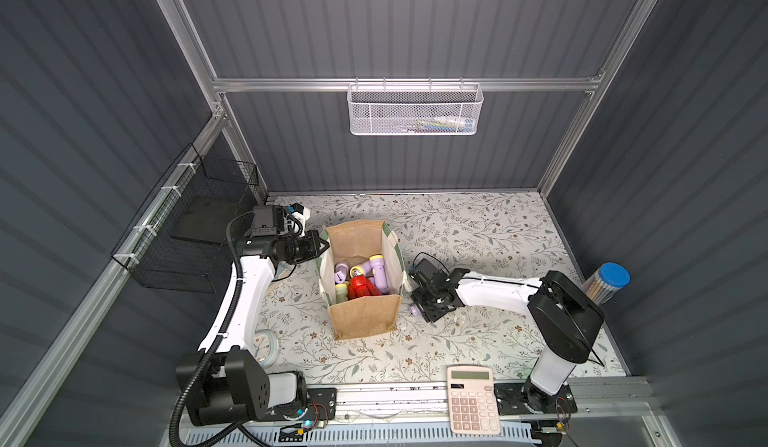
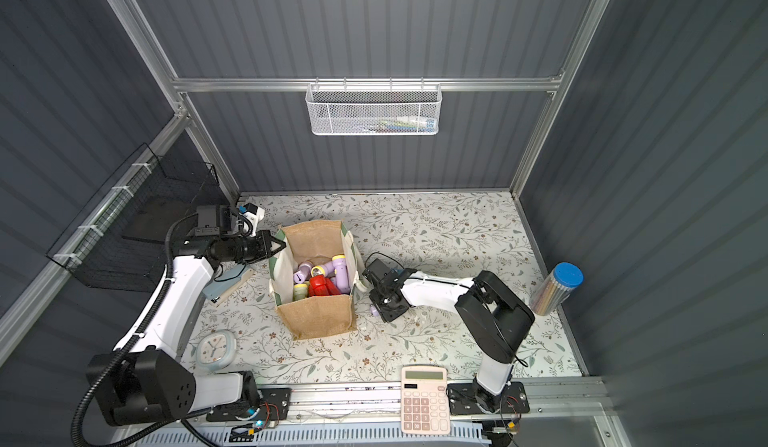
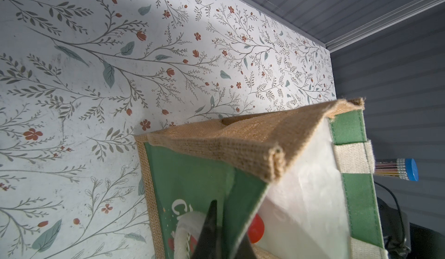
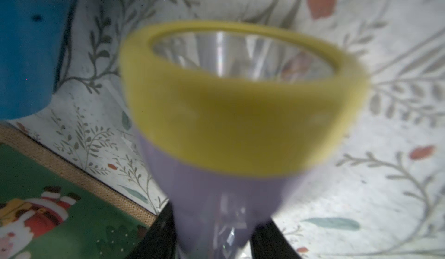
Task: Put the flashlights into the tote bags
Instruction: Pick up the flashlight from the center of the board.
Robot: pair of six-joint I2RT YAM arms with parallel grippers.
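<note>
1. Lilac flashlight (image 4: 240, 125) fills the right wrist view. It has a yellow ring round a clear lens with a shiny reflector, and a lilac cone narrowing to the barrel. Frame is soft.
2. Right tool (image 4: 219, 214): black fingers sit on both sides of the narrow barrel, closing onto it. It is on the worktop (image 1: 478, 233), not yet in the bag.
3. In both top views it shows only as a lilac nub under the tool, just beside the tote bag (image 1: 365, 318), at the bag's 4 o'clock.
4. Bag is boxy tan jute with green-and-white side panels, mid-worktop, mouth facing up. Left tool (image 1: 324, 244) is pinched shut on the rim at the bag's 10 o'clock, keeping the wall out.
5. Inside lies a pile of flashlights (image 1: 376, 276): several lilac, some red, one pale green.
6. Handling, my read: hollow plastic, light, stiff, smooth enough to slip. Grip the barrel under the flared head so the flare stops it sliding. Keep pressure off the lens. Jute walls are soft and sag, so the mouth needs holding.
7. Blue shape (image 4: 24, 48) near the lilac one is too blurred to call, maybe a blue flashlight.
8. Calculator (image 1: 473, 399) is at the worktop's 6 o'clock and the pencil tube (image 1: 609, 283) at 3 o'clock. Neither is task.
</note>
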